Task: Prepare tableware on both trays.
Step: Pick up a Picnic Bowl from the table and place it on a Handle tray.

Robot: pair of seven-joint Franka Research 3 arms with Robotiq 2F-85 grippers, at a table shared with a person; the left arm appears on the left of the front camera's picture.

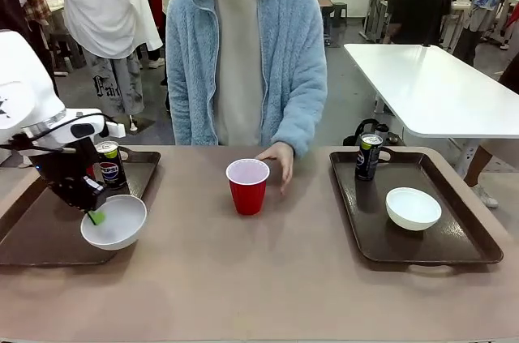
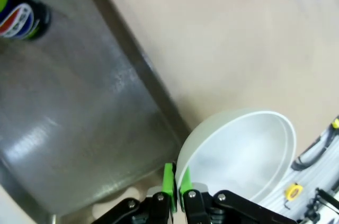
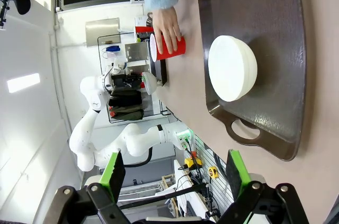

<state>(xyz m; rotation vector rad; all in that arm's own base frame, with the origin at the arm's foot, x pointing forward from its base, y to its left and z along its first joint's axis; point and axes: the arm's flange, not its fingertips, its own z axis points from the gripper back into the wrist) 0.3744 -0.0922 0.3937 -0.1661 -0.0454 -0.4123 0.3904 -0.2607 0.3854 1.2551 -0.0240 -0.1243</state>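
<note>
My left gripper (image 1: 96,215) is shut on the rim of a white bowl (image 1: 115,221), holding it tilted over the right edge of the left tray (image 1: 40,229). In the left wrist view the green pads (image 2: 169,181) pinch that bowl's (image 2: 238,155) rim above the tray (image 2: 79,107). A Pepsi can (image 1: 109,165) stands at the tray's back. A red cup (image 1: 247,186) stands mid-table with the person's hand (image 1: 280,158) beside it. The right tray (image 1: 454,237) holds a dark can (image 1: 369,156) and a second white bowl (image 1: 413,207). My right gripper (image 3: 175,173) is open, off to the side of that bowl (image 3: 232,68).
The person stands at the far edge of the table, behind the red cup. A white table (image 1: 438,87) stands beyond the right tray. Bare tabletop lies between the two trays and along the front edge.
</note>
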